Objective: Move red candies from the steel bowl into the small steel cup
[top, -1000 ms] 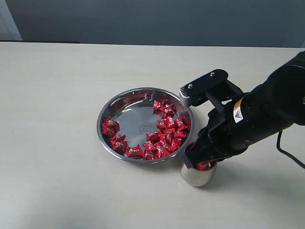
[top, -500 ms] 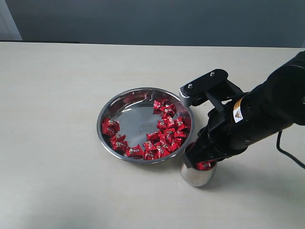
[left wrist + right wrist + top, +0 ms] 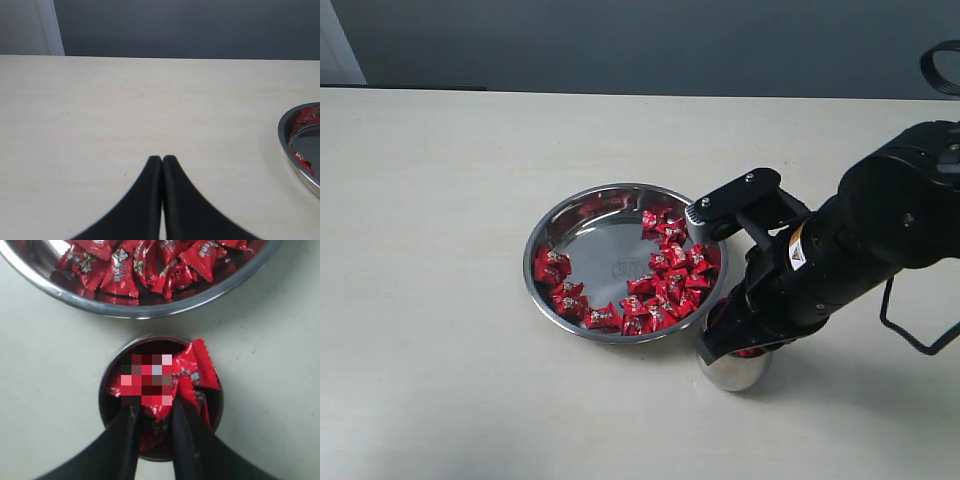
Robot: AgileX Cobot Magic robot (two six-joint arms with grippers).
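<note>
On the pale table (image 3: 440, 180), near its middle, found the steel bowl (image 3: 595, 240) sitting flat and upright. Made no exact count of the red candies (image 3: 670, 275) inside, but noted two groupings: a thick band along the side nearest the right arm, curving round the near rim, and a smaller cluster against the opposite rim. Noted bare polished bottom between the two.

Just beside the bowl, at its near right edge, located the small steel cup (image 3: 732, 375), upright and separated from the bowl's rim by a narrow strip of table (confirmed from the right wrist view). Found the cup loaded with red wrappers up to its mouth, including one propped against the rim and sticking above it.

Directly over the cup, found the right gripper (image 3: 153, 412) pointing down into the mouth, fingers narrowly parted and pinching a single red candy (image 3: 159, 401) between the tips, about level with the cup's rim. Could not read the wrapper's markings there. Could not see the tips from the exterior view (black arm body in the way).

Well apart from the bowl, high over bare table, found the left gripper (image 3: 162, 159) with fingers pressed flat together, holding nothing. Noted only a short arc of the bowl's rim from that wrist camera.
</note>
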